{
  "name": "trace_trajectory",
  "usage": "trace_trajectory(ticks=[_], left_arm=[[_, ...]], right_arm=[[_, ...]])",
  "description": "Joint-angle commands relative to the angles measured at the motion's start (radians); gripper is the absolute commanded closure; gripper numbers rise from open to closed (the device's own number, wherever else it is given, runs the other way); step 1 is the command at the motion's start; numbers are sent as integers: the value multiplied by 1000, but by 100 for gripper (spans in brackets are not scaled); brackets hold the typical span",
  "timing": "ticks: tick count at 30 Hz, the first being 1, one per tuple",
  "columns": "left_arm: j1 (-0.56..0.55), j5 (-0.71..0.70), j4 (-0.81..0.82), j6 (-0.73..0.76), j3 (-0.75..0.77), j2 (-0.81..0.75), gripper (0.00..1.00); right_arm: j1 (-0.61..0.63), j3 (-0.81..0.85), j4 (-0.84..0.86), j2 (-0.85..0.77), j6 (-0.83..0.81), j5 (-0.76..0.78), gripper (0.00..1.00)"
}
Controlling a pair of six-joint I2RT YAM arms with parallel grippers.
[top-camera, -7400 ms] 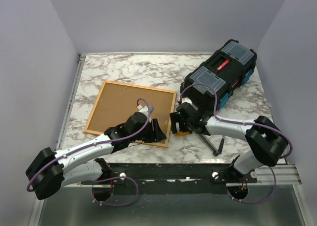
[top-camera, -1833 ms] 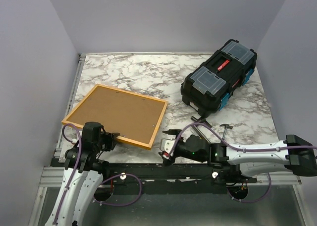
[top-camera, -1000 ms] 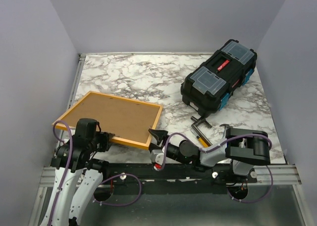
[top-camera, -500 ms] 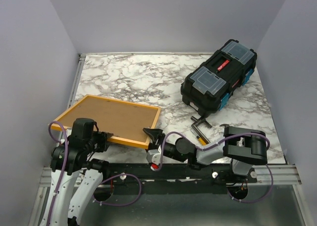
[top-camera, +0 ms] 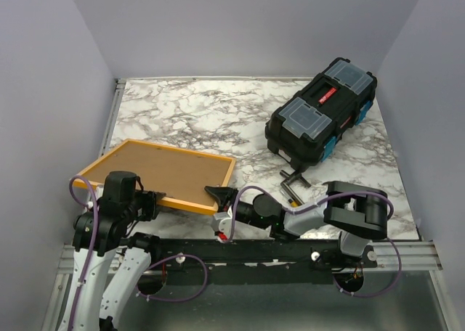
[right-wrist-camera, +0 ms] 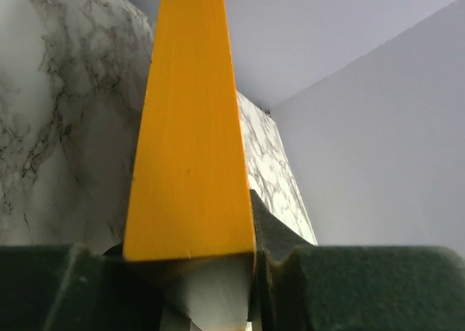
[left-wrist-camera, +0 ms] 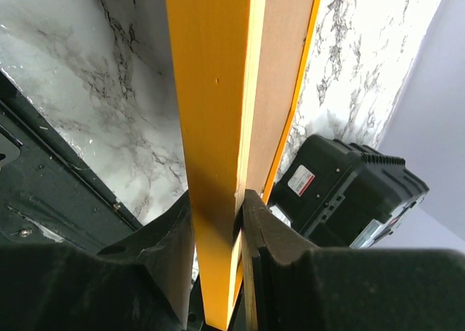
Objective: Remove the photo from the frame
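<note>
Bench (top-camera: 203, 113) of grey-veined white marble. Toward its near-left corner, frame (top-camera: 182, 149), orange-bordered, back side up, gripped at two places along the near side. Inside that border, photo (top-camera: 163, 170), showing only brown backing, picture side hidden. At far-right corner, black toolbox (top-camera: 322, 117) with red label, lying askew, well apart from frame. Left end effector (top-camera: 149, 200) pinching frame's near edge toward the bench's left edge, fingers (left-wrist-camera: 171, 247) pressed on either face of the orange strip. Right end effector (top-camera: 216, 197) clamped on frame's near-right corner, fingers (right-wrist-camera: 272, 236) flanking the orange edge. Just beside toolbox's near end, small metal tools (top-camera: 293, 182) resting on the marble.
</note>
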Motion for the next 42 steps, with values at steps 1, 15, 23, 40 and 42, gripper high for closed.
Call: trace_trajectory(ticks=[1, 15, 23, 40, 42], left_arm=[[4, 38, 69, 19, 38, -18, 100], [5, -240, 88, 354, 288, -92, 2], [5, -366, 82, 497, 454, -92, 2], [5, -428, 120, 585, 592, -75, 2], [5, -430, 125, 594, 602, -70, 2]], right_arm=[[-16, 28, -46, -7, 44, -72, 84], [-28, 49, -465, -246, 222, -197, 99], [-29, 117, -616, -335, 386, -233, 99], [-38, 74, -661, -440, 609, -352, 100], [-39, 71, -661, -438, 614, -336, 100]])
